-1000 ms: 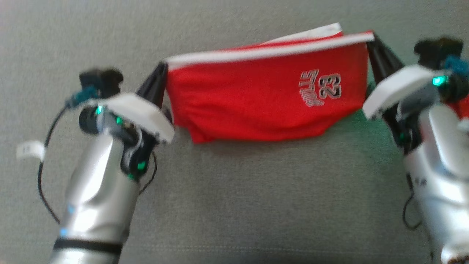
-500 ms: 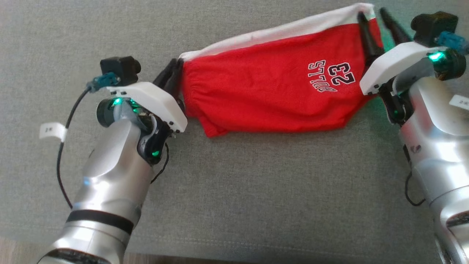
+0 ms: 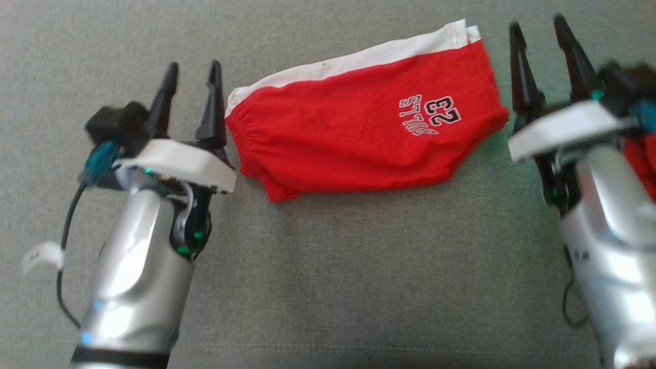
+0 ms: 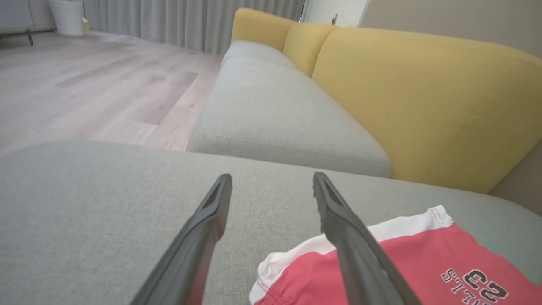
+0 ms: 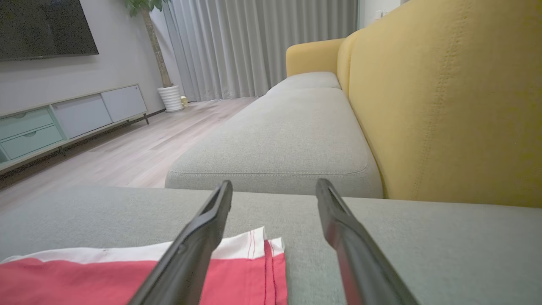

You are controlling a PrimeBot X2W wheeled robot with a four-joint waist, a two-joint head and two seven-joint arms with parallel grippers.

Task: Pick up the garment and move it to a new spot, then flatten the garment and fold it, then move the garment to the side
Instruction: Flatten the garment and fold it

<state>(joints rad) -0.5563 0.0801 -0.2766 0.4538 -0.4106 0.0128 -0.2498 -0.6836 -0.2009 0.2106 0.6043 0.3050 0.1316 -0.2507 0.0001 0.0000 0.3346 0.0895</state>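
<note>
The red shorts [image 3: 359, 138] are lying folded and fairly flat on the grey cushion [image 3: 333, 287], between the two grippers. They are looking light, soft and floppy, so they are likely going to sag and slip open wherever they are not pinched. The firmest places to take hold are probably the two ends of the white band [image 3: 359, 58], one just to the right of the left gripper's fingers, the other just to the left of the right gripper's fingers.

The left gripper [image 3: 193, 66] is standing wide and holding nothing. Its right finger is sitting just beside the gathered end of the shorts, and through the blur I cannot tell whether it is brushing the cloth. The right gripper [image 3: 537, 24] is also gaping wide and empty, its fingers hovering slightly apart from the printed end.
</note>
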